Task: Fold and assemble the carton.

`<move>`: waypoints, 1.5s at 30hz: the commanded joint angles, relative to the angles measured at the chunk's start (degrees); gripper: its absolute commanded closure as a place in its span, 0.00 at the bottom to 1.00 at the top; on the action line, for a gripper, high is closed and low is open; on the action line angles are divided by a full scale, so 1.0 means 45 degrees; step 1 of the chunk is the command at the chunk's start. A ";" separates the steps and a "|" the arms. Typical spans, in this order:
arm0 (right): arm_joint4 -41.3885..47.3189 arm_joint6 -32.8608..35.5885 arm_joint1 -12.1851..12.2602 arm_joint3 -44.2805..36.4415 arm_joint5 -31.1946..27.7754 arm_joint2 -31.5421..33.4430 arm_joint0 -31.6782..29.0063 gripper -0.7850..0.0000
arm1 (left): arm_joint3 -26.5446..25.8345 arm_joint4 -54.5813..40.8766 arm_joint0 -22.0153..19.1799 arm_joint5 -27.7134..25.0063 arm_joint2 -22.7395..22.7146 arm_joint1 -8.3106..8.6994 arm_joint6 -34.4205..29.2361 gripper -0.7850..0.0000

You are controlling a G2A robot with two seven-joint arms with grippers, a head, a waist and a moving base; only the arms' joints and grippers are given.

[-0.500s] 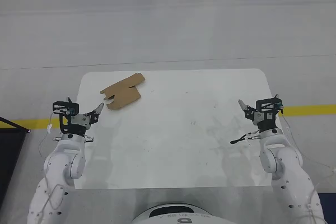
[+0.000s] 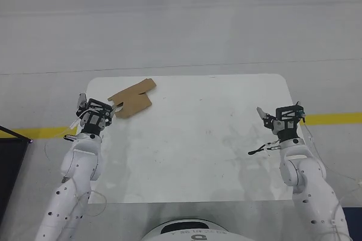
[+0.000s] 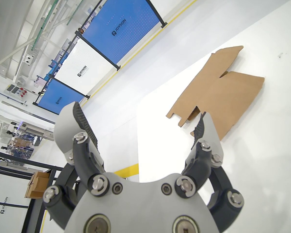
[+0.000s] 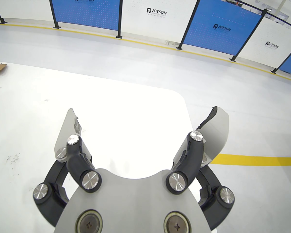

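We see the carton [image 2: 131, 98] flat at the table's [image 2: 199, 150] far left corner. Our left gripper [image 3: 139, 113] sits just beside it, jaws wide, we reckon to bite an edge, not touching yet. Our right gripper [image 4: 143, 111] hangs wide open, well apart.

Carton [image 3: 218, 93] matt brown cardboard; table [image 3: 257, 166] smooth white, perhaps laminate; left hand [image 3: 139, 111] pads [image 3: 86, 127] ribbed dark rubber.
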 commanded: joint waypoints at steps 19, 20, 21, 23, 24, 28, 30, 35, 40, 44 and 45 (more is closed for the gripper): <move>0.0000 0.0000 0.0000 0.0000 0.0000 0.0000 0.0000 0.00 | 0.4838 1.0175 -0.2971 0.1139 0.3762 -0.0905 -0.6530 0.00; 0.0000 0.0000 0.0000 0.0000 0.0000 0.0000 0.0000 0.00 | 0.4962 1.0258 -0.3093 0.0960 0.3824 -0.0938 -0.6543 0.00; 0.0000 0.0000 0.0000 0.0000 0.0000 0.0000 0.0000 0.00 | 0.5039 1.0323 -0.3195 0.0871 0.3873 -0.0971 -0.6557 0.00; 0.0000 0.0000 0.0000 0.0000 0.0000 0.0000 0.0000 0.00 | 0.5057 1.0132 -0.3269 0.0730 0.3992 -0.1035 -0.6208 0.00; 0.0000 0.0000 0.0000 0.0000 0.0000 0.0000 0.0000 0.00 | 0.4985 0.9837 -0.3241 0.0540 0.3999 -0.1049 -0.5778 0.00; 0.0000 0.0000 0.0000 0.0000 0.0000 0.0000 0.0000 0.00 | 0.4621 0.9101 -0.3034 -0.0344 0.3572 -0.0987 -0.4493 0.00; 0.0000 0.0000 0.0000 0.0000 0.0000 0.0000 0.0000 0.00 | 0.4427 0.9125 -0.2894 -0.0822 0.3335 -0.0928 -0.4121 0.09; 0.0000 0.0000 0.0000 0.0000 0.0000 0.0000 0.0000 0.00 | 0.3518 0.8270 -0.2347 -0.1907 0.2735 -0.0823 -0.2878 0.00; 0.0000 0.0000 0.0000 0.0000 0.0000 0.0000 0.0000 0.00 | 0.2933 0.7785 -0.1947 -0.3032 0.2128 -0.0713 -0.2209 0.00; 0.0000 0.0000 0.0000 0.0000 0.0000 0.0000 0.0000 0.00 | 0.2672 0.7862 -0.1697 -0.3311 0.1858 -0.0666 -0.2110 0.00; 0.0000 0.0000 0.0000 0.0000 0.0000 0.0000 0.0000 0.00 | 0.2684 0.7975 -0.1680 -0.3300 0.1907 -0.0674 -0.2161 0.00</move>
